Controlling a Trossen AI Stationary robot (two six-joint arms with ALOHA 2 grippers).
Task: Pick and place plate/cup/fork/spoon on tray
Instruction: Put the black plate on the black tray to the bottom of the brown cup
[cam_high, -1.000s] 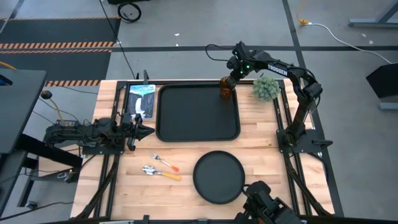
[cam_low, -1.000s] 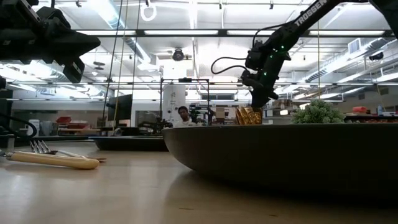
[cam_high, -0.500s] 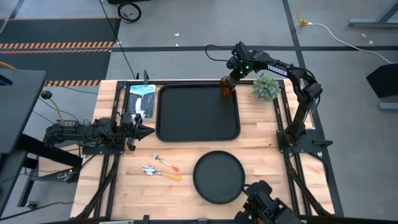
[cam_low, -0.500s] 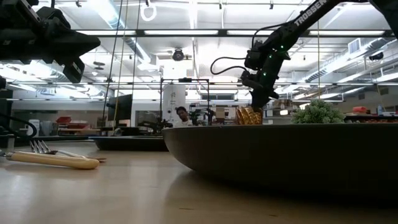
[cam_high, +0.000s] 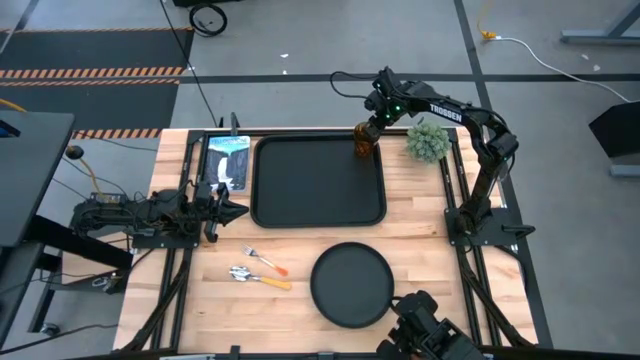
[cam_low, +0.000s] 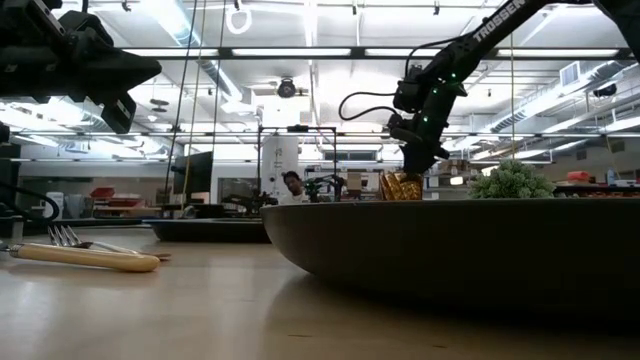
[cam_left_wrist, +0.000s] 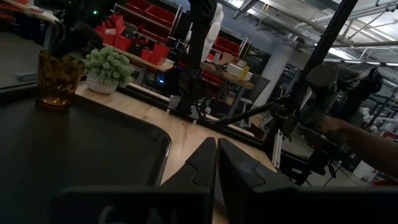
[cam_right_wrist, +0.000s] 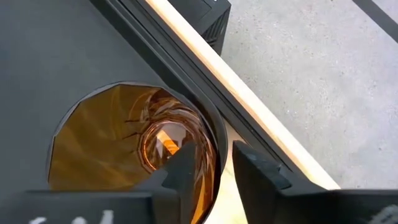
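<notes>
The amber ribbed cup (cam_high: 364, 142) stands upright on its base in the far right corner of the black tray (cam_high: 318, 180). My right gripper (cam_right_wrist: 214, 158) is open above it, pointing down, with one finger inside the cup (cam_right_wrist: 118, 149) and one outside. The round black plate (cam_high: 351, 285) lies on the table near the front edge. The fork (cam_high: 265, 261) and the spoon (cam_high: 258, 278) lie to its left. My left gripper (cam_high: 240, 210) waits shut, just left of the tray. My right gripper comes at the cup from above, its fingers astride the cup's wall at the rim (cam_right_wrist: 214, 146) on the side toward the tray's right edge. A bright gap shows beside the outer finger (cam_right_wrist: 255, 171). Whether the inner finger (cam_right_wrist: 186, 171) touches the wall, I cannot tell.
A fuzzy green plant ball (cam_high: 428, 141) stands just right of the cup, off the tray. A blue-white picture card (cam_high: 228, 160) lies left of the tray. Bare wood lies between the tray and the plate. A person shows in the room behind the table.
</notes>
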